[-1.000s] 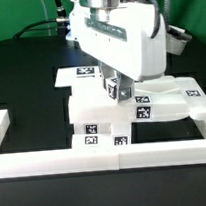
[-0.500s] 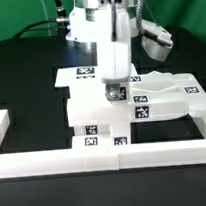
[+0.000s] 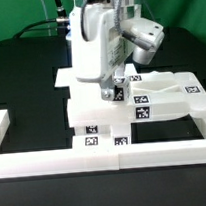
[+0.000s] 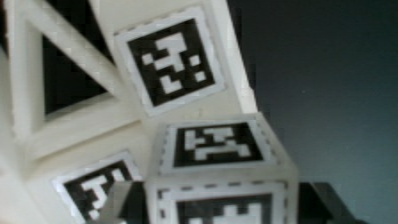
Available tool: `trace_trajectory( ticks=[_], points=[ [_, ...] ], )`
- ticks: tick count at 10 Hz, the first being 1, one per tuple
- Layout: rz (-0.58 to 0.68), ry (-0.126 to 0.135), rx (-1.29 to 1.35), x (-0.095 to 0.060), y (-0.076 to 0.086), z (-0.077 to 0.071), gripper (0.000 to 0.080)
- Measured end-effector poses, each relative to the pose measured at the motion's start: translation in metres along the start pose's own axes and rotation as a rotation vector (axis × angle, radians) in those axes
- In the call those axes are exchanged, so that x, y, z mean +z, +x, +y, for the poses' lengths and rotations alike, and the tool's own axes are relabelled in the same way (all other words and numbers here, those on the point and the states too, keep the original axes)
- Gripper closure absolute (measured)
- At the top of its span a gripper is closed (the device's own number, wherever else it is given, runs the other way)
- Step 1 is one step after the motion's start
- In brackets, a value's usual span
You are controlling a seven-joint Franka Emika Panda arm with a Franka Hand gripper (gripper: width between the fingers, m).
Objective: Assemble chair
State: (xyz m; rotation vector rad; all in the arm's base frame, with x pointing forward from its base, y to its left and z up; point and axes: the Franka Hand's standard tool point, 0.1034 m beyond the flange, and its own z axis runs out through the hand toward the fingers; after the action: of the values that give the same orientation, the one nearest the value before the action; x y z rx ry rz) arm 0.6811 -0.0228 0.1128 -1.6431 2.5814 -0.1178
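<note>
A black desk [image 3: 29,82] fills my screen, fenced at the near edge by low white border rails [image 3: 55,160], with the marker board [image 3: 81,73] lying flat behind the work. The chair [image 3: 156,99] sits in the middle of the desk as a chunky white cluster of tagged blocks, pushed up against the front rail; how many of its pieces are already joined I cannot tell from here.

My arm stands straight down over that cluster. In the exterior view the pincer [image 3: 114,90] is at the top of the blocks with a small tagged white piece [image 3: 117,89] at its tips. The wrist view shows a tagged block face [image 4: 222,212] close between the dark fingertips [image 4: 324,203], so I judge the pincer clamped on that small piece with only a narrow gap.

I read this as the seating step: fitting that piece into the chair body. Next I should open the pincer and let go of the piece without shoving the cluster off the rail.
</note>
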Motion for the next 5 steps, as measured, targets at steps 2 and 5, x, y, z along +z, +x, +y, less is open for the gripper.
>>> trace_trajectory(
  ticks=[2, 5],
  points=[
    [0.0, -0.001, 0.095, -0.0001, -0.0004, 0.0005, 0.0512],
    [-0.015, -0.006, 0.131, -0.0001, -0.0032, 0.0019, 0.0512]
  ],
)
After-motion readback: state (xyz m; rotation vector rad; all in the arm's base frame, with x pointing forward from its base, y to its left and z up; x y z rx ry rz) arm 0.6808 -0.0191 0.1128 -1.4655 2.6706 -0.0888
